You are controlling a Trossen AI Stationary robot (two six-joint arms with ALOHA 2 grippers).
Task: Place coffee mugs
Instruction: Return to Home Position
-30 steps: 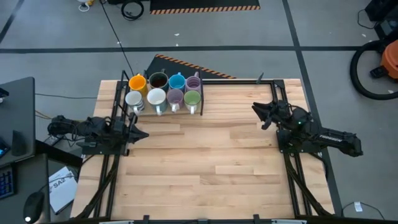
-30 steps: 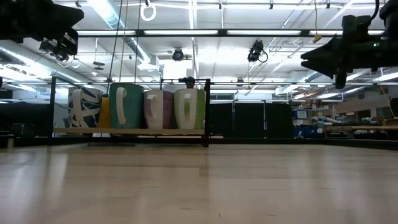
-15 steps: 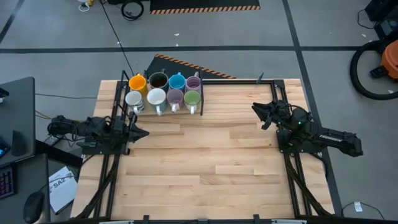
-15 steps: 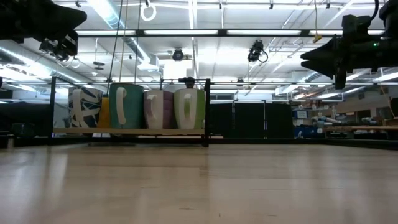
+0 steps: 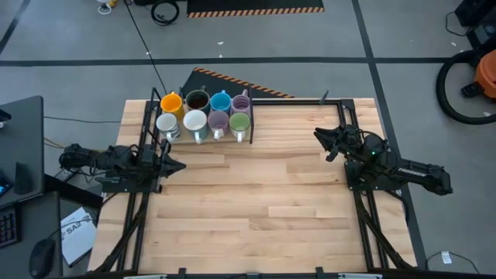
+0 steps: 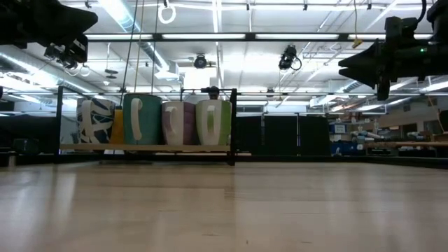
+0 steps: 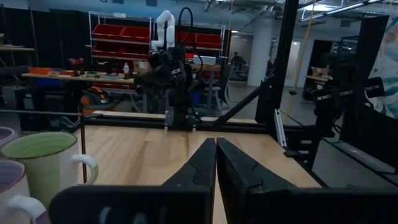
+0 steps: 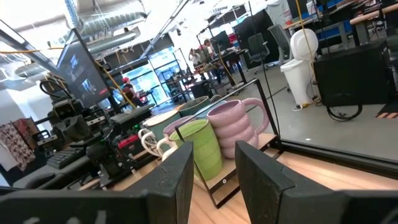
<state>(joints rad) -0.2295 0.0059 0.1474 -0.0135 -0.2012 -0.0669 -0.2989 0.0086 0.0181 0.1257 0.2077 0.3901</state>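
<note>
Above the table (image 5: pixel 256 209), left pincer (image 7: pixel 216 144) is closed, right pincer (image 8: pixel 214 155) ajar.

Changes logged: none I can detect. Dark two-finger left gripper (image 5: pixel 180 165), 9 o'clock edge of the pale wooden table (image 5: pixel 256 209), and dark two-finger right gripper (image 5: pixel 321 143), 3 o'clock edge: positions unaltered over the last second.
</note>
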